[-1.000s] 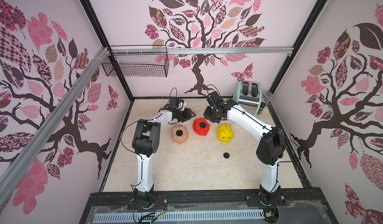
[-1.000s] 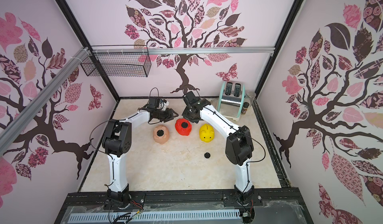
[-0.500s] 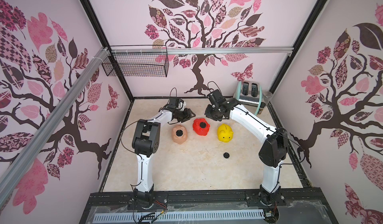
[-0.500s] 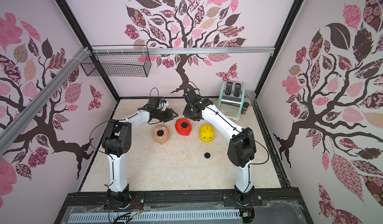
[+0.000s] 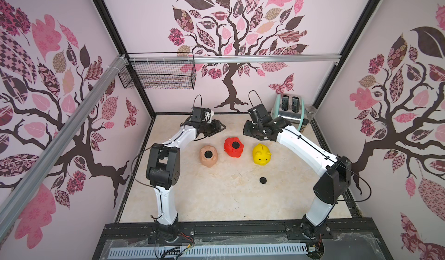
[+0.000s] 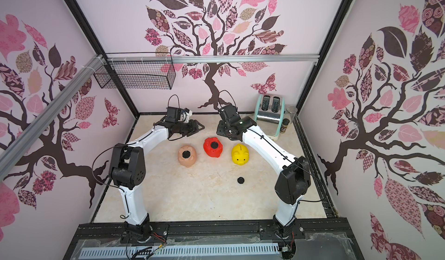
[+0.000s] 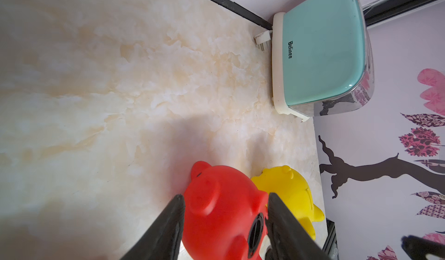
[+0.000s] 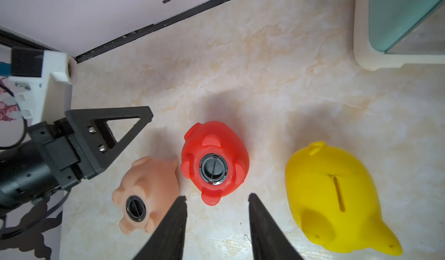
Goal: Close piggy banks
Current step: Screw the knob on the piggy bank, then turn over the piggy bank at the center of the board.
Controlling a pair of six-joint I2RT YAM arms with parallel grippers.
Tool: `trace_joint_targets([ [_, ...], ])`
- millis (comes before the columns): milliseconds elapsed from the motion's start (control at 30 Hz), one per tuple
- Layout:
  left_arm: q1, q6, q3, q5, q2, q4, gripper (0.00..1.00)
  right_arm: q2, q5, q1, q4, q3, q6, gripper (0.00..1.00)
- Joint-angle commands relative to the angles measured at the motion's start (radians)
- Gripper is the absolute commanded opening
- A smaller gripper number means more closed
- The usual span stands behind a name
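Teal toaster (image 5: 287, 116), wire basket (image 5: 156, 77), black disc (image 5: 263, 180)

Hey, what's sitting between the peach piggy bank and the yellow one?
The red piggy bank, belly up with its black plug in, sits between the peach piggy bank and the yellow piggy bank, as both top views show.

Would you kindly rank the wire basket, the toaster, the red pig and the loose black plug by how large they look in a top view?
1. wire basket
2. toaster
3. red pig
4. loose black plug
The basket hangs higher up, nearer the camera, which may exaggerate its lead.
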Motion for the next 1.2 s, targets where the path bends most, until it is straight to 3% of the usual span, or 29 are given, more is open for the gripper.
trace_joint_targets([
  [0, 0.004, 0.019, -0.025, -0.041, -0.096, -0.025, 0.58, -0.106, 0.019, -0.008, 0.117, -0.102, -0.07, 0.56],
  [200, 0.005, 0.057, -0.076, -0.082, -0.264, -0.106, 0.6, -0.253, -0.061, -0.043, 0.206, -0.267, -0.183, 0.84],
  [400, 0.005, 0.112, -0.173, -0.129, -0.492, -0.218, 0.64, -0.407, -0.076, -0.068, 0.247, -0.43, -0.277, 0.99],
  [733, 0.011, 0.225, -0.453, -0.309, -0.955, -0.429, 0.82, -0.6, -0.055, -0.089, 0.261, -0.648, -0.308, 1.0],
  [833, 0.014, 0.214, -0.539, -0.403, -1.1, -0.459, 0.98, -0.652, -0.068, -0.091, 0.286, -0.715, -0.309, 1.0],
  [1167, 0.011, 0.22, -0.72, -0.49, -1.382, -0.448, 0.98, -0.759, -0.079, -0.09, 0.368, -0.857, -0.312, 1.0],
])
